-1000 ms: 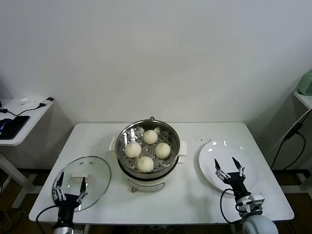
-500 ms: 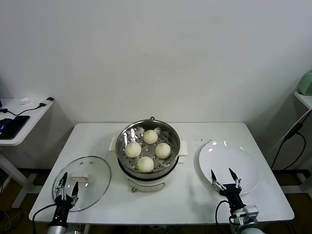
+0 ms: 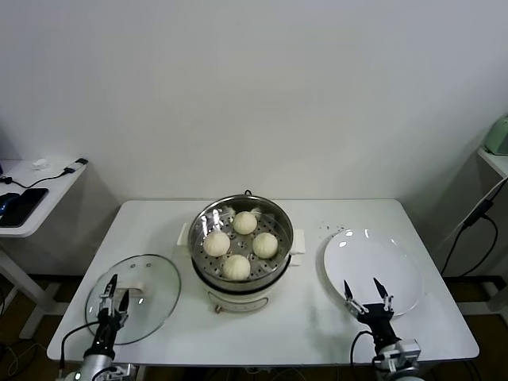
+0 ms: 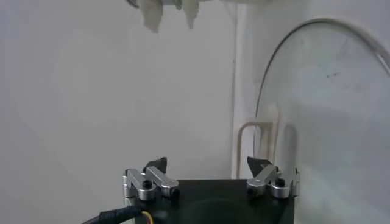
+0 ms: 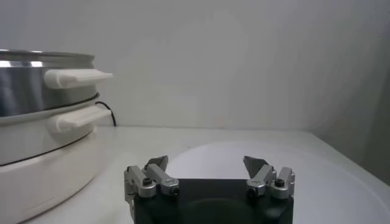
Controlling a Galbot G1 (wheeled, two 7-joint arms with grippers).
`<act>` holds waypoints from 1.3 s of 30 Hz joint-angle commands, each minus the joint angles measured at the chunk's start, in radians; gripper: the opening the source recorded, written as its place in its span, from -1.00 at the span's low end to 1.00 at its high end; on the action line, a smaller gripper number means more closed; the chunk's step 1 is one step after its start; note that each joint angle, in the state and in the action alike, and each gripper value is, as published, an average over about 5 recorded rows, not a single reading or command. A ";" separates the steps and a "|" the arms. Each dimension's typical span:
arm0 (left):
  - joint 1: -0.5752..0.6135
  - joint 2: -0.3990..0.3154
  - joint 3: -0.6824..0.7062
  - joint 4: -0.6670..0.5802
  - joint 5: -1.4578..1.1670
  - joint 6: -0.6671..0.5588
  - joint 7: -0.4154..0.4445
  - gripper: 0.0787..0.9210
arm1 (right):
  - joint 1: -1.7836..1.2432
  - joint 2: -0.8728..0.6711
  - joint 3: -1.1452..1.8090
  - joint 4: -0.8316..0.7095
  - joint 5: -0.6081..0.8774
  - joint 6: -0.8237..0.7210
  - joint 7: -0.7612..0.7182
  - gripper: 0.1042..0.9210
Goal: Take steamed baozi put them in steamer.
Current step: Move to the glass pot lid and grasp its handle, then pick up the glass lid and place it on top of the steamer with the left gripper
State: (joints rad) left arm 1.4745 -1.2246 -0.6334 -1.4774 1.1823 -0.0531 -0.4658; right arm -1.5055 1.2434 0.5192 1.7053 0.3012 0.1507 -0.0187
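Note:
Several cream-white baozi (image 3: 236,267) sit on the perforated tray inside the shiny steel steamer (image 3: 275,258) at the table's middle. The steamer's wall and white handles also show in the right wrist view (image 5: 36,91). My left gripper (image 3: 112,294) is open and empty, low at the front left over the glass lid (image 3: 151,286). My right gripper (image 3: 366,290) is open and empty, low at the front right over the near edge of the white plate (image 3: 373,258).
The glass lid with its white handle (image 4: 259,143) lies flat to the steamer's left. The empty plate (image 5: 244,152) lies to its right. A side table with a phone and cables (image 3: 24,202) stands at far left.
Both grippers have dropped lower, the right one pulling back toward me. The left gripper's fingers look narrower in the head view. The baozi and steamer have not moved.

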 commanded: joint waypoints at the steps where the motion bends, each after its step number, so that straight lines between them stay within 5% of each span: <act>1: -0.089 0.000 0.006 0.077 0.051 0.013 -0.006 0.77 | -0.003 0.009 -0.004 -0.001 -0.007 0.001 -0.002 0.76; 8: -0.100 -0.004 0.012 0.114 0.067 0.010 -0.004 0.65 | 0.007 0.011 -0.013 -0.009 -0.005 0.001 -0.004 0.76; 26: -0.101 -0.028 0.017 0.147 0.085 0.017 -0.020 -0.58 | 0.003 0.019 -0.037 -0.007 -0.009 0.003 -0.005 0.76; 31: -0.075 -0.032 0.009 0.078 0.077 0.019 0.001 -0.85 | -0.007 0.019 -0.040 -0.003 -0.012 0.008 -0.007 0.76; 39: 0.015 -0.011 -0.027 -0.169 -0.030 0.060 0.094 -0.87 | -0.024 0.026 -0.042 0.014 -0.028 0.012 -0.009 0.76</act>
State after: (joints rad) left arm 1.4131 -1.2543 -0.6337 -1.4126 1.2403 -0.0237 -0.4507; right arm -1.5211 1.2678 0.4781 1.7065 0.2843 0.1636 -0.0283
